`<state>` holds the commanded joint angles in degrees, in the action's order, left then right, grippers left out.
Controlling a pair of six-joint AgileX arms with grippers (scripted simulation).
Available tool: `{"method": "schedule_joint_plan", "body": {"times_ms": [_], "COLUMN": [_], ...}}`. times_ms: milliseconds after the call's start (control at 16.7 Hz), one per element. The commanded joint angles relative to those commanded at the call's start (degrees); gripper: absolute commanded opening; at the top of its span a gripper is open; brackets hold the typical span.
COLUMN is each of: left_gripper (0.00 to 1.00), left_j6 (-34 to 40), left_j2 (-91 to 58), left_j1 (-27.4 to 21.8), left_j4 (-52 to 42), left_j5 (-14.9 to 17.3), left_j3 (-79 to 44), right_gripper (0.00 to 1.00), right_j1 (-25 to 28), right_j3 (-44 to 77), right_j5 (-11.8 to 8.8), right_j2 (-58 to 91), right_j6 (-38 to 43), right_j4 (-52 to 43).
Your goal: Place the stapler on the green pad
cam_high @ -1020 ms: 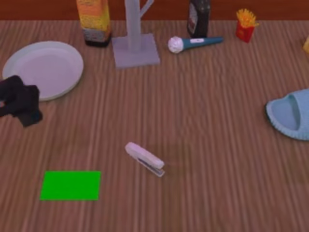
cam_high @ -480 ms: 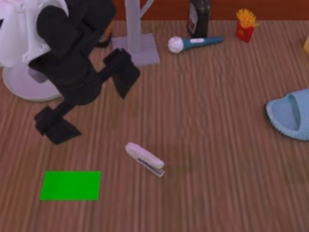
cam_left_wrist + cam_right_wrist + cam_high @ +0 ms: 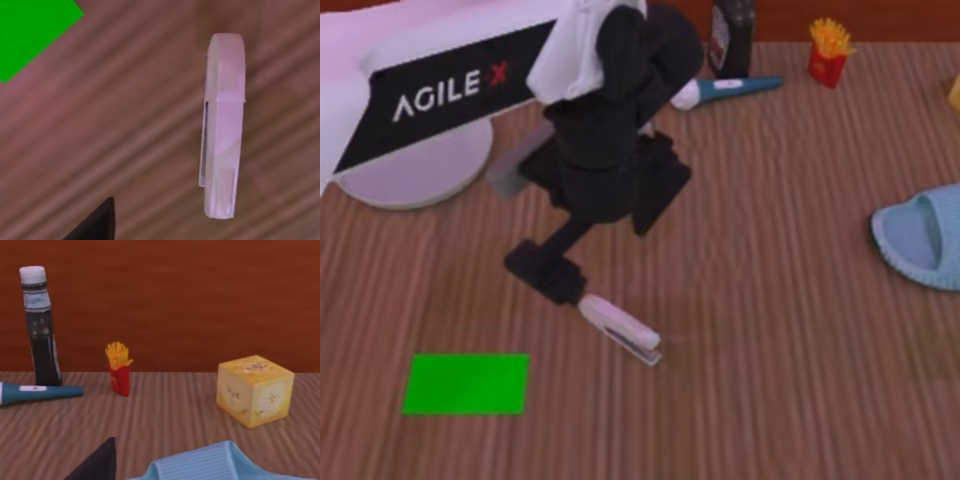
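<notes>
Bare table [image 3: 760, 330] lies between the stapler [image 3: 620, 329] and the green pad [image 3: 466, 383]; plate [image 3: 415, 178], microphone [image 3: 730, 88] and slipper [image 3: 920, 235] stand well apart.

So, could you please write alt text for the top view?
The left arm's hand hovers open above the pale stapler, which lies on the wooden table. The green pad lies apart, toward the table's left; a blue slipper sits at the right edge.
</notes>
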<state>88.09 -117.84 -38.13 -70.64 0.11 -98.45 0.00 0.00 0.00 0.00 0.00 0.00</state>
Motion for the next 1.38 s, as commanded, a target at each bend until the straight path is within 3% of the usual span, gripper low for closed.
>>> {"method": "schedule_joint_plan", "body": {"times_ms": [480, 960, 1260, 1380], "left_gripper": [1.0, 1.0, 1.0, 0.85], "left_j6": [0.3, 0.2, 0.2, 0.2], "left_j2": [-0.7, -6.0, -6.5, -6.5], "left_j1": [0.0, 0.0, -0.1, -0.1], "left_j4": [0.7, 18.3, 19.9, 19.9], "left_j5": [0.0, 0.0, 0.0, 0.0], "left_j3": [0.4, 12.4, 13.7, 13.7], "right_gripper": [1.0, 1.0, 1.0, 1.0], "right_j1": [0.0, 0.0, 0.0, 0.0], "right_j3": [0.0, 0.0, 0.0, 0.0], "right_j5": [0.0, 0.0, 0.0, 0.0], "right_j2": [0.0, 0.0, 0.0, 0.0], "right_j6": [0.0, 0.0, 0.0, 0.0], "right_j4": [0.0, 0.0, 0.0, 0.0]}}
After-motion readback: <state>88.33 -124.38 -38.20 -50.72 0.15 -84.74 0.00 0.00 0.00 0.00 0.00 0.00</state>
